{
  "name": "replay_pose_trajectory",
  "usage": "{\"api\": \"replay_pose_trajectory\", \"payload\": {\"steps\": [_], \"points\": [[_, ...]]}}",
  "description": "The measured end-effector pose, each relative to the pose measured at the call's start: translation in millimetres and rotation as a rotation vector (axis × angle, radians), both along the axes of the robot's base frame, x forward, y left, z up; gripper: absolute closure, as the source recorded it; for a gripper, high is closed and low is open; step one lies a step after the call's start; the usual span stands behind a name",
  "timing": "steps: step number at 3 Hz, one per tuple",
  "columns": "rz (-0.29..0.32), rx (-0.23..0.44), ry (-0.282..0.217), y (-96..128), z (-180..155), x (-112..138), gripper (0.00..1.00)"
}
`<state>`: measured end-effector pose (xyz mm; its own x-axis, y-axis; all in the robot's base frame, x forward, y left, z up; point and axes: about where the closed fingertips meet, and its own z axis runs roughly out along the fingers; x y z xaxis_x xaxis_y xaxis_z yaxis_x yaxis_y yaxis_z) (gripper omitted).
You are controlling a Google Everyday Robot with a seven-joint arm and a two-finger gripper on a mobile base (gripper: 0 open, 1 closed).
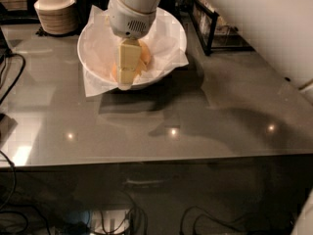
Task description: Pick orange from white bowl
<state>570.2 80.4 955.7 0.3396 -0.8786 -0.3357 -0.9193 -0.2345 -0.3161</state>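
The white bowl (168,31) stands at the back middle of the grey table, lined with crinkled white paper (98,80) that hangs over its rim. Two oranges lie inside it, mostly hidden; only slivers show on either side of the gripper. My gripper (125,80), cream-coloured under a white wrist, points down into the bowl right in front of the oranges, its tip near the bowl's front wall.
A stack of small cream bowls (55,11) stands at the back left. A black wire rack (210,28) stands to the right of the bowl. Dark cables (11,75) run along the table's left edge. My white arm (259,18) fills the upper right.
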Motion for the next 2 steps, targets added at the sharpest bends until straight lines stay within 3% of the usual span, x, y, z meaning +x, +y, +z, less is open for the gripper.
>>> {"api": "replay_pose_trajectory", "payload": {"steps": [1, 2], "points": [[-0.012, -0.031, -0.022, 22.4, 4.9, 28.6, 0.0], [-0.012, -0.031, -0.022, 22.4, 4.9, 28.6, 0.0]]}}
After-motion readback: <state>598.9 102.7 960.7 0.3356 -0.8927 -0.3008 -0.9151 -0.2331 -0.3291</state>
